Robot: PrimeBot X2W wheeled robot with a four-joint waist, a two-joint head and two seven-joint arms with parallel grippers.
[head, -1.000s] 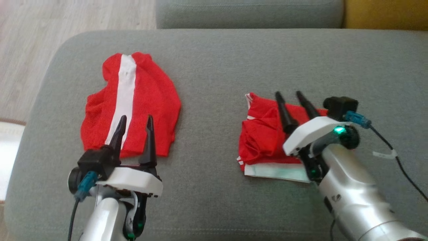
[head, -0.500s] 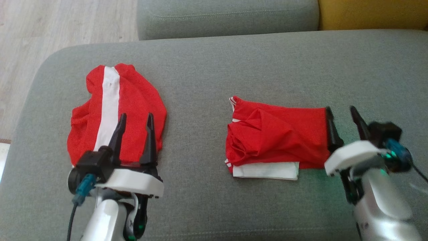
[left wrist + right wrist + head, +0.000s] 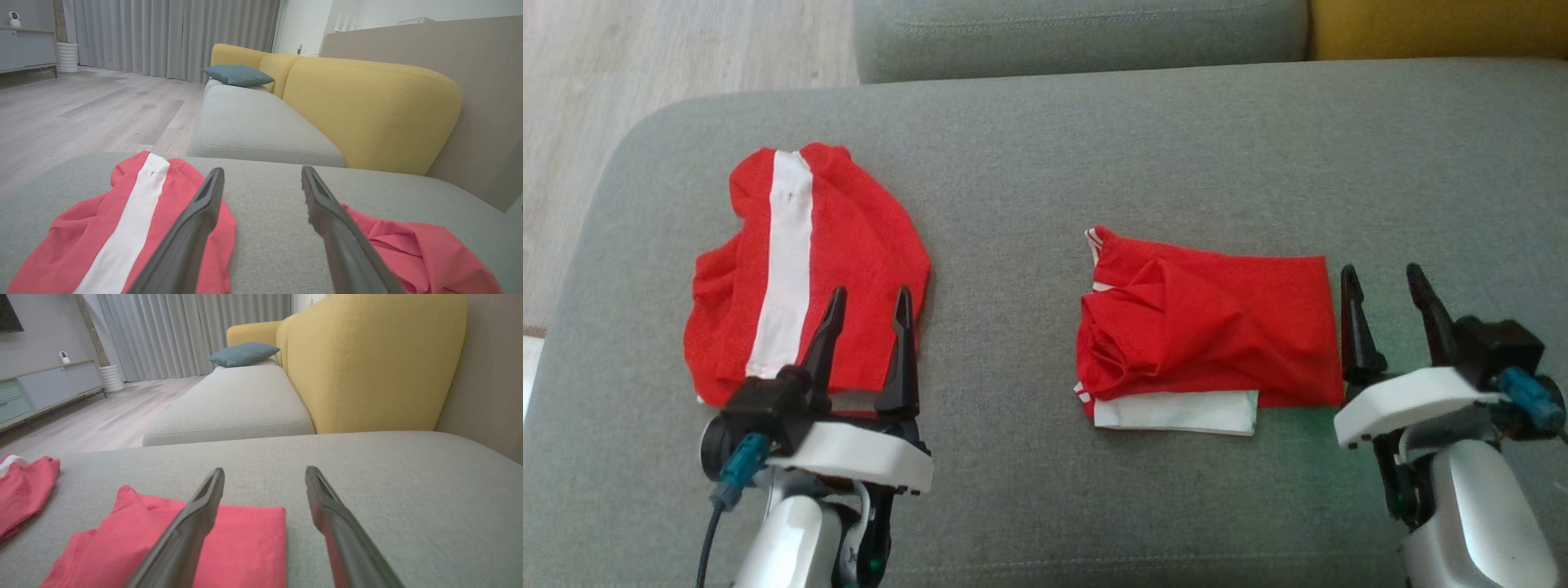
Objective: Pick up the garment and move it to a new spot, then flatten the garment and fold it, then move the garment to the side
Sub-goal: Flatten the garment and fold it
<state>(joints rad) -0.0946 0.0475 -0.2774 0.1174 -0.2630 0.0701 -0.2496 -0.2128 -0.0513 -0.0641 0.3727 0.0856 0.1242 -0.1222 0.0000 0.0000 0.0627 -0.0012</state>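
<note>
Folded garment (image 3: 1209, 327) lies right of centre in the head view on the grey cushion (image 3: 1045, 147) — to shift it aside, I'd pinch every layer at its right edge and slide low so the fold holds. Right gripper (image 3: 1380, 269) sits lower right, just beside that edge, fingers spread and empty; left gripper (image 3: 871, 292), lower left, is likewise spread and empty, tips over the striped garment (image 3: 866, 237).
</note>
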